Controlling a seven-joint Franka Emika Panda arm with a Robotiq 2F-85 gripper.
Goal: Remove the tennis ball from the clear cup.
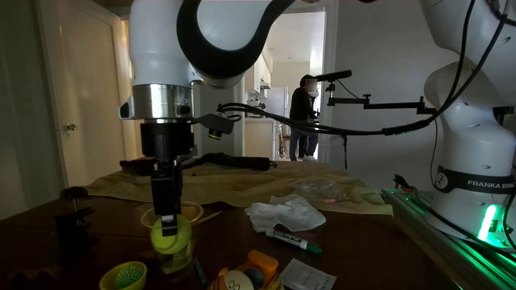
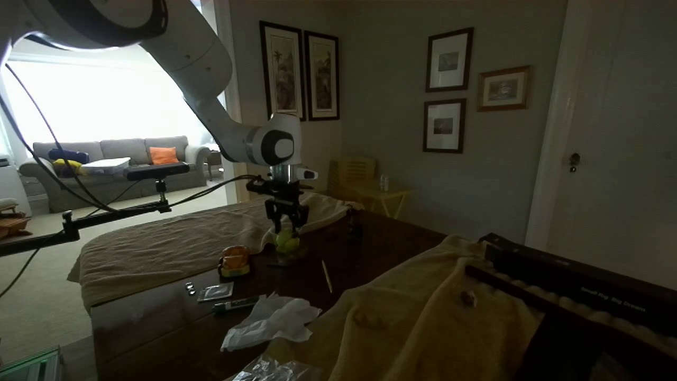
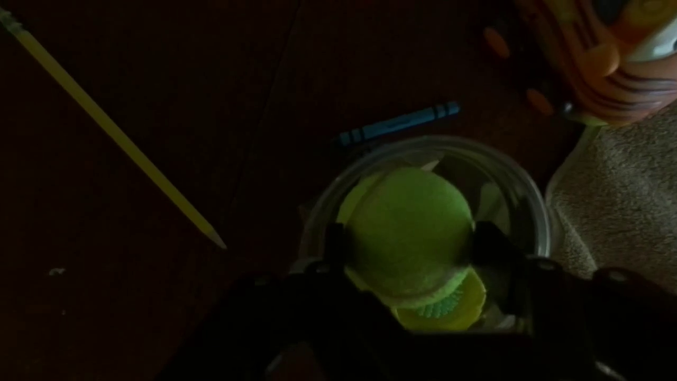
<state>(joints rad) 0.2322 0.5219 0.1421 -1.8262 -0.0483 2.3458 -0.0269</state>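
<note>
The yellow-green tennis ball is inside the clear cup, with clear cup wall and base visible below it. The ball also shows in an exterior view and in the wrist view, ringed by the cup's wide rim. My gripper points straight down at the ball. In the wrist view its fingertips touch the ball on both sides, and it is closing on the ball. The dark gripper body hides the near part of the rim in the wrist view.
A yellow cup with green bristles, a blue crayon, a pencil and a tiger toy car lie close to the clear cup. A black clamp, a white tissue, a marker and a beige cloth are farther out.
</note>
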